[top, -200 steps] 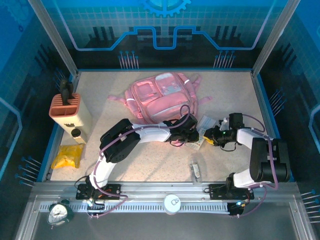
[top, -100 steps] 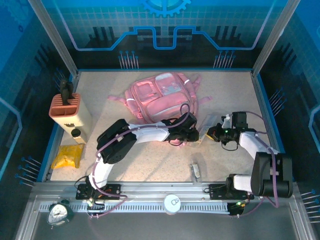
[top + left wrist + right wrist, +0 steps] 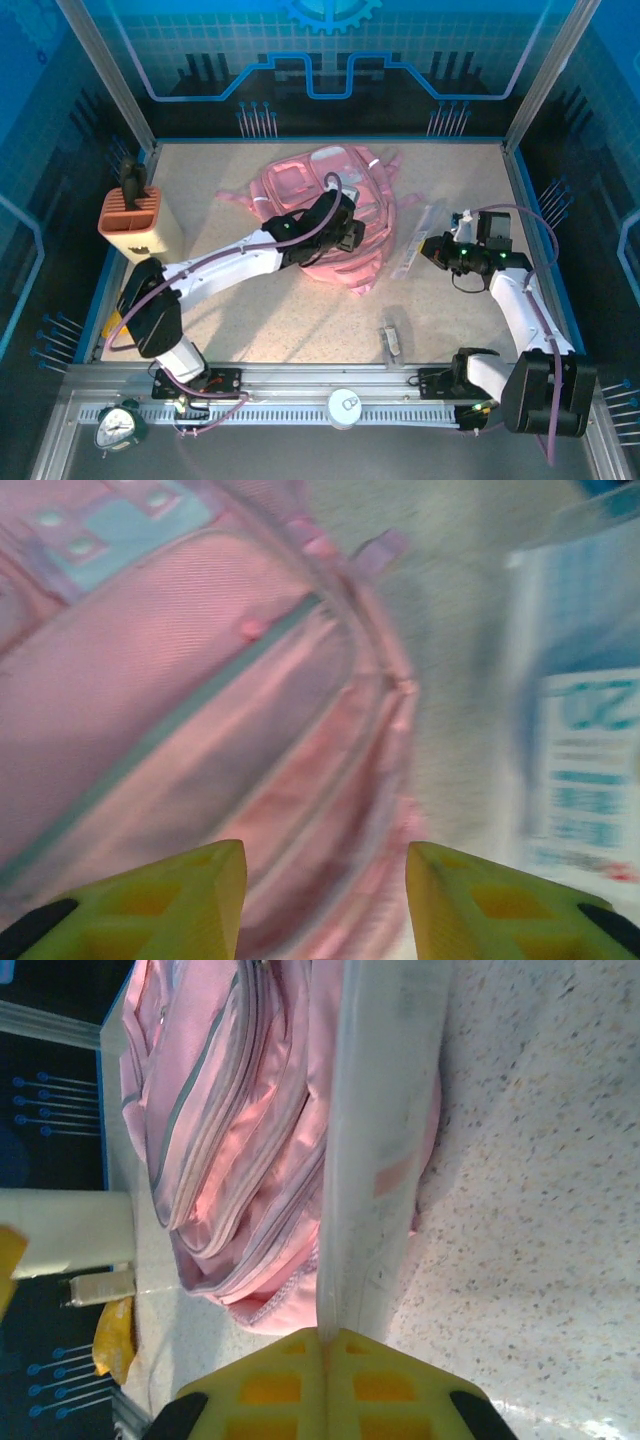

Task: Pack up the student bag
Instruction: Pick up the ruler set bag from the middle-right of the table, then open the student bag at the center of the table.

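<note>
The pink backpack [image 3: 292, 186] lies flat toward the back of the speckled table [image 3: 300, 325], about the middle, with its pockets facing up and its near edge bunched into folds. The left arm stretches out across it, and the left pincer [image 3: 352, 240] hangs right over the near right part of the backpack. From the wrist camera, that left pincer [image 3: 325, 868] has its two yellow-green fingers [image 3: 180, 890] standing apart with nothing between them, and the backpack [image 3: 200, 700] fabric and a zip line lie below the gap. Whether the fingertips touch the cloth I cannot tell. Off to the right, the right pincer [image 3: 431, 248] sits just beside the backpack's right edge, apart from it, and is pinched tight on the right edge of a long clear plastic packet [image 3: 412, 238], about midway along it. Its own camera shows the right pincer [image 3: 325, 1345] closed on the packet [image 3: 385, 1080], which runs away from the fingers alongside the backpack [image 3: 240, 1120]. An orange-and-cream pen holder [image 3: 140, 222] stands well apart at the left side of the table.
</note>
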Action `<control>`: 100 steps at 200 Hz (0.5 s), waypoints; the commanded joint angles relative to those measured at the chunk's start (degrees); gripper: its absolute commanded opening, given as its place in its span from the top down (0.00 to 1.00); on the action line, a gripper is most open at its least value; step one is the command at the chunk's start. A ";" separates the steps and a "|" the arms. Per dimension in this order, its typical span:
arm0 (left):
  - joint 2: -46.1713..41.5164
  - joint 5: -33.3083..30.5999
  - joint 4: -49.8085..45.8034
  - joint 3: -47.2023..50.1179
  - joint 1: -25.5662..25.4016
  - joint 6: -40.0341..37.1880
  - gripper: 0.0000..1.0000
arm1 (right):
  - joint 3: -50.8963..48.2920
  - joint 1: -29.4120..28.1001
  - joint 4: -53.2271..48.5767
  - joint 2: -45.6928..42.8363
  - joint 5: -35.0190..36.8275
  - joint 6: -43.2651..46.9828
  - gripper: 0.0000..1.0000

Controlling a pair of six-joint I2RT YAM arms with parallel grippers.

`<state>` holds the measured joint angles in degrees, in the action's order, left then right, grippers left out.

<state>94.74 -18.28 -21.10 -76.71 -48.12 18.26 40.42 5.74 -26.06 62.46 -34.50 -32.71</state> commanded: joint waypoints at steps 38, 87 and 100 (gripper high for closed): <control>14.98 -12.60 -6.85 -9.95 -0.05 -21.02 0.46 | 3.00 -3.72 -0.99 1.08 -4.90 0.21 1.00; 23.48 -21.40 -5.32 -15.56 1.09 -22.33 0.52 | 2.79 -4.68 0.42 2.52 -5.07 -0.17 1.00; 23.98 -20.73 -5.12 -16.09 1.99 -22.21 0.59 | 2.91 -4.92 0.23 2.83 -4.97 0.10 1.00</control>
<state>117.78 -34.87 -26.26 -90.13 -47.99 -1.83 41.80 1.87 -26.44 64.69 -37.98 -32.93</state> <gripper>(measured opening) 0.464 0.057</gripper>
